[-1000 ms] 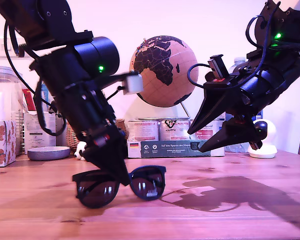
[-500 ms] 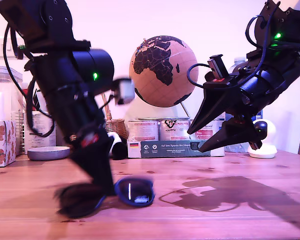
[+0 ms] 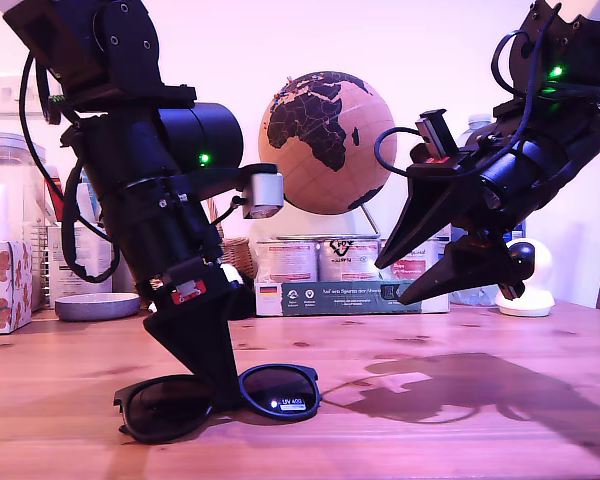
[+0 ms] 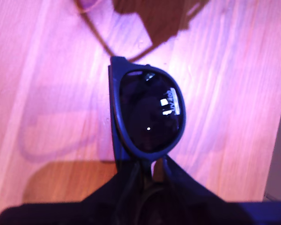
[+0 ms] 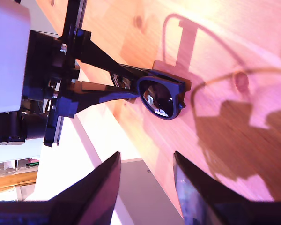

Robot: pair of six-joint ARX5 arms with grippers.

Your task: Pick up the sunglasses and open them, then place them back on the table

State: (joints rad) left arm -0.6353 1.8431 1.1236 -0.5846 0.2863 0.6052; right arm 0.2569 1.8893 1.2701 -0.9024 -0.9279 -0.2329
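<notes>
Sunglasses (image 3: 220,400) on the table (image 3: 460,420), first gripper (image 3: 215,385) clamped at their bridge.

The arm's black fingers cover the bridge and part of the lens toward the exterior view's left; in the first wrist view only one lens, with its small white sticker (image 4: 167,104), shows clear of the jaws. The temple arms are hard to make out, probably folded behind the frame. The frame seems to rest on the wood, tilted. The second gripper (image 3: 390,282) hangs well apart toward the exterior view's right, jaws spread and holding nothing, its shadow on the tabletop. Behind stand a globe (image 3: 325,140), tins (image 3: 320,258) and a flat box (image 3: 350,295).
</notes>
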